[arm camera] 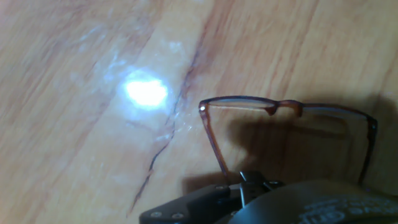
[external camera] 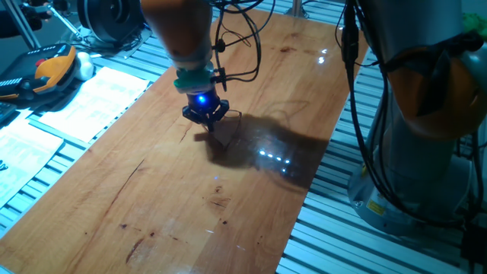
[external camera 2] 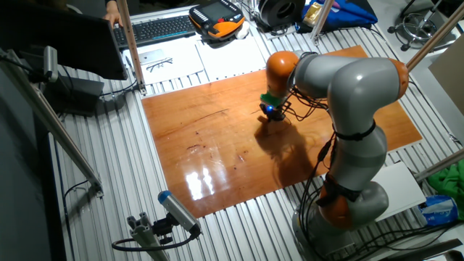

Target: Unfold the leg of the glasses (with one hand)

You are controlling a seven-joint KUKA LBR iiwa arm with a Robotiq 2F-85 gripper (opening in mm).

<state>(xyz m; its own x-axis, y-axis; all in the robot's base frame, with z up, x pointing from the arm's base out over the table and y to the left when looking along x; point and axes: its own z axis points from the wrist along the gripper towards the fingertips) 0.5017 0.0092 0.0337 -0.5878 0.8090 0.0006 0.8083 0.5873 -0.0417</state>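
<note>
The glasses (arm camera: 283, 106) lie on the wooden table (arm camera: 74, 155). They have a thin reddish-brown frame, and both legs stand out from the front bar. The left leg (arm camera: 212, 144) runs down to the fingertips of my gripper (arm camera: 247, 182). The right leg (arm camera: 369, 146) runs down behind the gripper body. The gripper (external camera: 209, 126) is black with a blue light. It points straight down at the table, and its fingers are drawn together at the end of the left leg. It also shows in the other fixed view (external camera 2: 270, 116). The glasses are too thin to make out clearly in the fixed views.
Paper sheets (external camera: 84, 99) and an orange-black handset (external camera: 49, 70) lie off the table's left edge. The arm's grey base (external camera: 415, 160) stands off the right edge, with cables hanging. A keyboard (external camera 2: 156, 29) and a metal post (external camera 2: 130, 43) stand beyond the far edge.
</note>
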